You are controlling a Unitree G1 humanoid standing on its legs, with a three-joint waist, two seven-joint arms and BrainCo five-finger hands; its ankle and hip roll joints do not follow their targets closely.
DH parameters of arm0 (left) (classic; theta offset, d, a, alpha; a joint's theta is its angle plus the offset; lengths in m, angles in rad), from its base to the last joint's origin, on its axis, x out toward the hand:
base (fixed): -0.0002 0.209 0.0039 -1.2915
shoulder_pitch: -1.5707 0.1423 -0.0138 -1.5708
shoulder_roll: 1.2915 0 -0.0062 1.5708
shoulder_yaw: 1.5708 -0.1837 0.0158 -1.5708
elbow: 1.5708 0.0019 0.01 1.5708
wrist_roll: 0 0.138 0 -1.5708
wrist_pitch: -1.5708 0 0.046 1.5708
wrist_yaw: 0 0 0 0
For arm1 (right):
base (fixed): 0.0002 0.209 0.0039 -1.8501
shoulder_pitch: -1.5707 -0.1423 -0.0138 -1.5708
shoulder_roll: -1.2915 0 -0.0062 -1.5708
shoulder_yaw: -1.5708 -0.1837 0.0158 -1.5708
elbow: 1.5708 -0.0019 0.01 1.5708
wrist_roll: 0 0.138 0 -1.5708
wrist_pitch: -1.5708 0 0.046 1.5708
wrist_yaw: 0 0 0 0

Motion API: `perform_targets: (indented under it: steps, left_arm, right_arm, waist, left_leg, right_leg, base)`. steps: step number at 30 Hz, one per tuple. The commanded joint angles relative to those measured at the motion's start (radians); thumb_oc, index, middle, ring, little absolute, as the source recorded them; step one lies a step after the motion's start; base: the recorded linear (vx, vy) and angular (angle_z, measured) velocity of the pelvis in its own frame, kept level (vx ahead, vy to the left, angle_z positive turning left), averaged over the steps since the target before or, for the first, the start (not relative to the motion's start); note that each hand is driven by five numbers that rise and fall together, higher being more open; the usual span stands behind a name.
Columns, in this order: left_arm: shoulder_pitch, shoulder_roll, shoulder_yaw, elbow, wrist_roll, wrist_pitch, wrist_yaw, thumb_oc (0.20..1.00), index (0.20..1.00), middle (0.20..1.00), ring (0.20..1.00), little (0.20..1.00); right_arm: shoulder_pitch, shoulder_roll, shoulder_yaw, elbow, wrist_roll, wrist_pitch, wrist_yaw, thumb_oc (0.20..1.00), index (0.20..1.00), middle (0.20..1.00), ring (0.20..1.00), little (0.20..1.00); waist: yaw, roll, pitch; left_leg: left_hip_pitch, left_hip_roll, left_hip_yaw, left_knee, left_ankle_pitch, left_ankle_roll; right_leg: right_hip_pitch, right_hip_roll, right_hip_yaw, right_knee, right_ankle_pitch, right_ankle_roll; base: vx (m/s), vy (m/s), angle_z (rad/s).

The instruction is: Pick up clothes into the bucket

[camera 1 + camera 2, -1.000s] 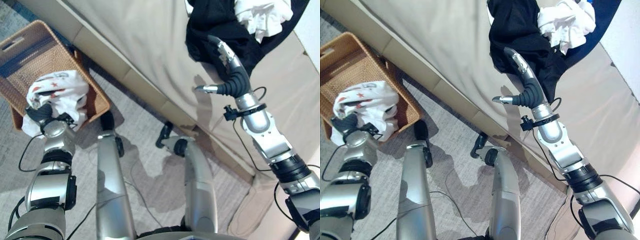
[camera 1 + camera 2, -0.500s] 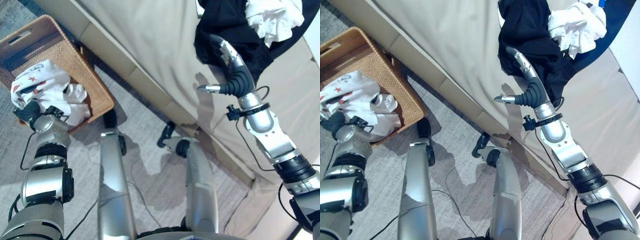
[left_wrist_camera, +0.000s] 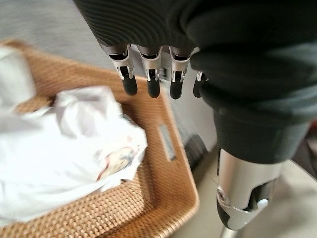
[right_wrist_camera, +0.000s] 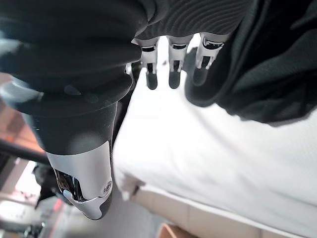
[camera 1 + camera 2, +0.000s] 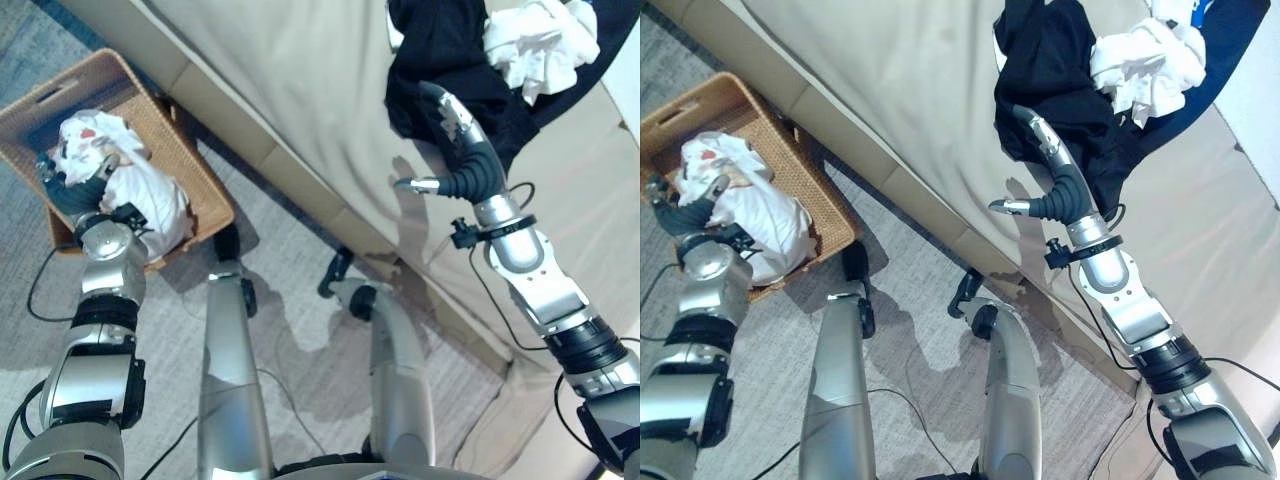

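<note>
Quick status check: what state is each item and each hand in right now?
Wicker basket: upright on floor, holding cloth.
White cloth: crumpled inside basket, released.
Black garment: heaped on sofa.
White garment: bunched on the black one.
Left hand: open above basket.
Right hand: open at black garment's edge.

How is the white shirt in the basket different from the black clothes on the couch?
The white shirt has small red marks; the black clothes are plain dark. The shirt lies in the wicker basket on the floor; the black clothes lie up on the beige couch. Both are crumpled.
</note>
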State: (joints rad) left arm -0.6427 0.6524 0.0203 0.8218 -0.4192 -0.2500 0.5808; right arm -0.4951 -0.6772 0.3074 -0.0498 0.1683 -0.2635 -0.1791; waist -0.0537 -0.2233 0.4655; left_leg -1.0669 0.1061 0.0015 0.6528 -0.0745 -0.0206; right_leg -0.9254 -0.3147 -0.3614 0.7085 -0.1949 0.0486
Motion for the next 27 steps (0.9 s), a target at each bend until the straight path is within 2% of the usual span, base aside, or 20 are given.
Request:
perform_targets:
  steps: [1, 5, 6, 9, 13, 17, 18, 22, 24, 25, 27]
  left_arm:
    - [0.070, -0.022, -0.010, 0.026, 0.110, -0.028, -0.011, 1.000, 1.000, 1.000, 1.000, 1.000]
    - [0.114, -0.039, -0.047, 0.038, 0.210, 0.026, -0.033, 1.000, 1.000, 1.000, 1.000, 1.000]
    - [0.148, -0.065, -0.042, 0.027, 0.226, 0.027, -0.039, 1.000, 1.000, 1.000, 1.000, 1.000]
    - [0.220, -0.113, -0.006, -0.042, 0.184, -0.009, -0.046, 1.000, 1.000, 1.000, 1.000, 1.000]
    - [0.325, -0.189, 0.028, -0.205, 0.147, -0.088, -0.034, 1.000, 1.000, 1.000, 1.000, 1.000]
    - [0.413, -0.208, 0.030, -0.336, 0.197, -0.123, -0.044, 1.000, 1.000, 1.000, 1.000, 1.000]
    - [0.470, -0.195, 0.002, -0.442, 0.286, -0.133, -0.042, 1.000, 1.000, 1.000, 1.000, 1.000]
    - [0.555, -0.195, -0.079, -0.576, 0.283, -0.168, -0.149, 1.000, 1.000, 1.000, 1.000, 1.000]
    - [0.573, -0.199, -0.120, -0.606, 0.240, -0.183, -0.211, 1.000, 1.000, 1.000, 1.000, 1.000]
    - [0.573, -0.199, -0.120, -0.605, 0.240, -0.183, -0.211, 1.000, 1.000, 1.000, 1.000, 1.000]
    - [0.568, -0.209, -0.180, -0.628, 0.167, -0.191, -0.288, 1.000, 1.000, 1.000, 1.000, 1.000]
  right_arm:
    - [0.008, 0.006, -0.026, 0.017, -0.027, -0.048, -0.004, 1.000, 1.000, 1.000, 1.000, 1.000]
    - [0.027, 0.002, -0.034, 0.034, -0.049, -0.043, 0.006, 1.000, 1.000, 1.000, 1.000, 1.000]
    - [0.049, -0.001, -0.046, 0.036, -0.063, -0.037, 0.014, 1.000, 1.000, 1.000, 1.000, 1.000]
    - [0.074, -0.009, -0.065, 0.045, -0.072, -0.029, 0.019, 1.000, 1.000, 1.000, 1.000, 1.000]
    - [0.128, 0.000, -0.120, 0.055, -0.086, -0.027, -0.003, 1.000, 1.000, 1.000, 1.000, 1.000]
    - [0.189, 0.023, -0.175, 0.061, -0.088, -0.033, -0.016, 1.000, 1.000, 1.000, 1.000, 1.000]
    - [0.236, 0.054, -0.211, 0.073, -0.065, -0.048, -0.027, 1.000, 1.000, 1.000, 1.000, 1.000]
    - [0.321, 0.116, -0.248, 0.111, -0.043, -0.062, -0.030, 1.000, 1.000, 1.000, 1.000, 1.000]
    - [0.342, 0.131, -0.250, 0.138, -0.056, -0.060, -0.035, 1.000, 1.000, 1.000, 1.000, 1.000]
    - [0.342, 0.131, -0.250, 0.138, -0.056, -0.060, -0.035, 1.000, 1.000, 1.000, 1.000, 1.000]
    - [0.336, 0.146, -0.249, 0.185, -0.118, -0.051, -0.078, 1.000, 1.000, 1.000, 1.000, 1.000]
  waist:
    - [-0.012, 0.042, -0.087]
    - [-0.004, 0.054, -0.085]
    - [-0.002, 0.061, -0.089]
    - [0.011, 0.075, -0.095]
    - [0.032, 0.090, -0.100]
    - [0.048, 0.098, -0.105]
    - [0.050, 0.099, -0.110]
    - [0.048, 0.105, -0.117]
    - [0.042, 0.110, -0.121]
    - [0.042, 0.110, -0.120]
    - [0.030, 0.118, -0.134]
  left_leg:
    - [0.083, 0.028, -0.027, -0.083, -0.029, -0.008]
    - [0.150, 0.022, -0.014, -0.150, -0.001, -0.013]
    - [0.183, 0.019, -0.006, -0.180, 0.010, -0.016]
    - [0.235, 0.014, -0.001, -0.228, 0.027, -0.020]
    - [0.305, 0.008, 0.005, -0.280, 0.044, -0.028]
    - [0.376, 0.011, 0.008, -0.321, 0.053, -0.032]
    - [0.410, 0.009, 0.020, -0.348, 0.087, -0.026]
    - [0.502, 0.013, 0.035, -0.387, 0.090, -0.029]
    - [0.542, 0.016, 0.041, -0.398, 0.087, -0.030]
    - [0.543, 0.016, 0.041, -0.398, 0.087, -0.030]
    - [0.591, 0.021, 0.053, -0.407, 0.084, -0.035]
  right_leg:
    - [0.042, -0.021, 0.079, -0.128, 0.164, 0.144]
    - [0.102, -0.029, 0.075, -0.183, 0.192, 0.153]
    - [0.129, -0.033, 0.075, -0.203, 0.199, 0.155]
    - [0.176, -0.039, 0.065, -0.238, 0.215, 0.159]
    - [0.245, -0.045, 0.045, -0.278, 0.228, 0.165]
    - [0.314, -0.043, 0.034, -0.317, 0.237, 0.169]
    - [0.355, -0.044, 0.017, -0.359, 0.269, 0.157]
    - [0.436, -0.041, 0.018, -0.399, 0.275, 0.160]
    - [0.471, -0.040, 0.019, -0.415, 0.280, 0.161]
    - [0.472, -0.040, 0.019, -0.415, 0.280, 0.161]
    - [0.520, -0.036, 0.027, -0.445, 0.284, 0.163]
  base:
    - [-0.02, 0.028, -0.05]
    - [-0.01, 0.011, -0.05]
    - [0.00, 0.000, 0.00]
    - [0.00, 0.000, 0.00]
    - [0.04, -0.035, 0.04]
    - [0.04, -0.022, 0.03]
    - [0.00, 0.000, 0.00]
    - [0.06, -0.007, -0.04]
    - [0.05, -0.006, -0.09]
    - [0.06, -0.016, -0.10]
    - [0.06, -0.019, -0.08]
